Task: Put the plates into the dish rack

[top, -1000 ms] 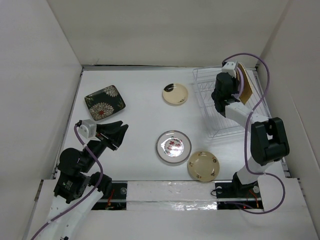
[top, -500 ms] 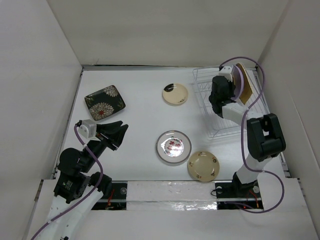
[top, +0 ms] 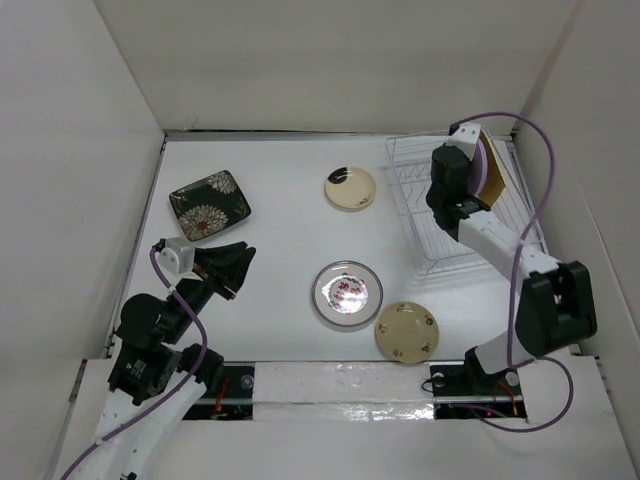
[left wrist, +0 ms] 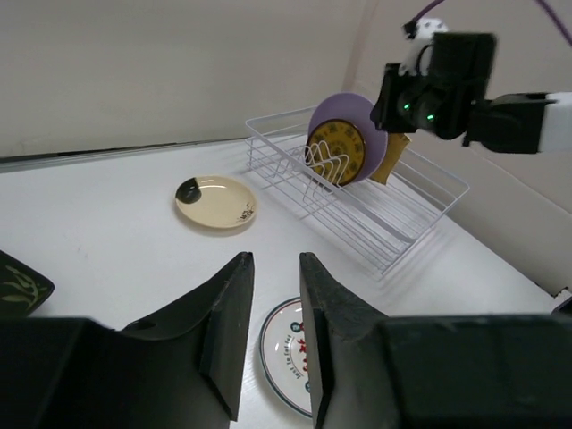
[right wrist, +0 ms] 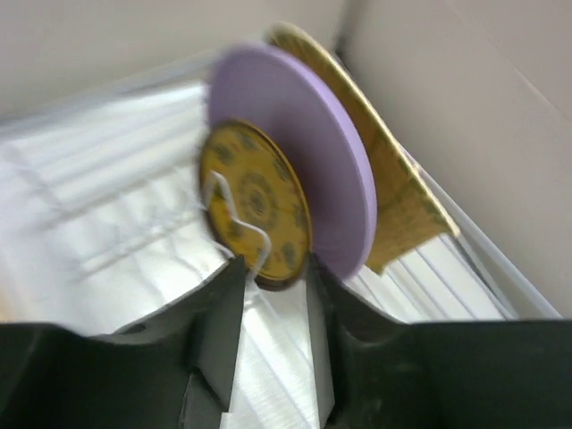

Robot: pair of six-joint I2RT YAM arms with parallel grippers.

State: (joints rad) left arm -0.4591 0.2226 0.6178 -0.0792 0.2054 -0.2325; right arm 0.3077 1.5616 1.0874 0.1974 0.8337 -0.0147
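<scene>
White table (top: 290,235) carries the dish rack (top: 450,240) at its far right. There the lilac plate (right wrist: 295,179), the yellow square plate (right wrist: 402,206) behind it and a small golden plate (right wrist: 255,201) in front stand upright between the tines, probably so they cannot fall. Just before them the right gripper (right wrist: 273,268) hangs slightly parted and empty. The left gripper (left wrist: 274,268), narrow and empty, hovers well apart from the rack.

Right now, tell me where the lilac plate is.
In the left wrist view, the lilac plate stands on edge in the dish rack at far right, beside the yellow square plate.
</scene>
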